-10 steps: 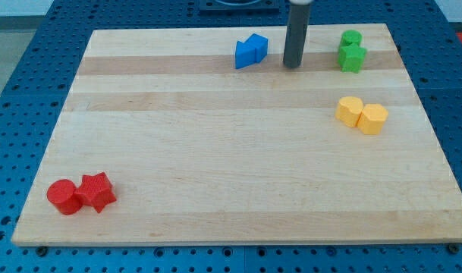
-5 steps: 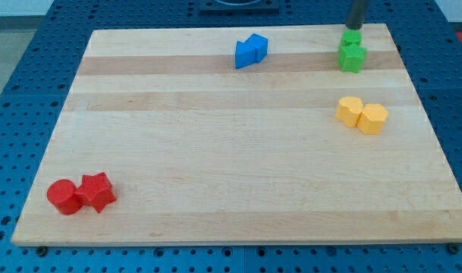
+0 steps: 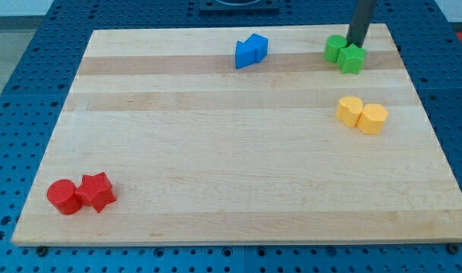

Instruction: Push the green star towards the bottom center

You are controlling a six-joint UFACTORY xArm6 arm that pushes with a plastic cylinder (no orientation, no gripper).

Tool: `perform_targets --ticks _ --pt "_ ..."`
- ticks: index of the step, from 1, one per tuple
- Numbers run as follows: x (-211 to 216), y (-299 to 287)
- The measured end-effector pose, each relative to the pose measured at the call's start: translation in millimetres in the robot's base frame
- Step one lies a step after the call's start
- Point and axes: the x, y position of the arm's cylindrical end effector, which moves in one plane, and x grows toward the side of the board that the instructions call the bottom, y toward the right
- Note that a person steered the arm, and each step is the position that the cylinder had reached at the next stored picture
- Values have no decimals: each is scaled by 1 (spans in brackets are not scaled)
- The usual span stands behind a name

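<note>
The green star [image 3: 353, 59] lies near the board's top right corner. A second green block [image 3: 335, 48], rounded in shape, touches it at its upper left. My tip [image 3: 356, 45] stands just above the star on its top side, right beside the rounded green block's right side. The dark rod rises from there out of the view's top edge.
Two blue blocks [image 3: 251, 51] sit together at the top centre. A yellow pair [image 3: 361, 115] lies below the green star. A red cylinder [image 3: 64, 196] and a red star [image 3: 98, 191] sit at the bottom left. The wooden board [image 3: 215, 152] rests on a blue perforated table.
My tip moved from the top centre to the right, went behind the green pair, then came down between them. The rounded green block shifted left and down; the star barely moved.
</note>
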Motion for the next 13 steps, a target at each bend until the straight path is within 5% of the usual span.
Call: perform_targets --ticks 5,8,9,10,13 --pt "157 -101" --pt "32 -26" --pt "41 -12" --pt "97 -17" --pt "128 -55"
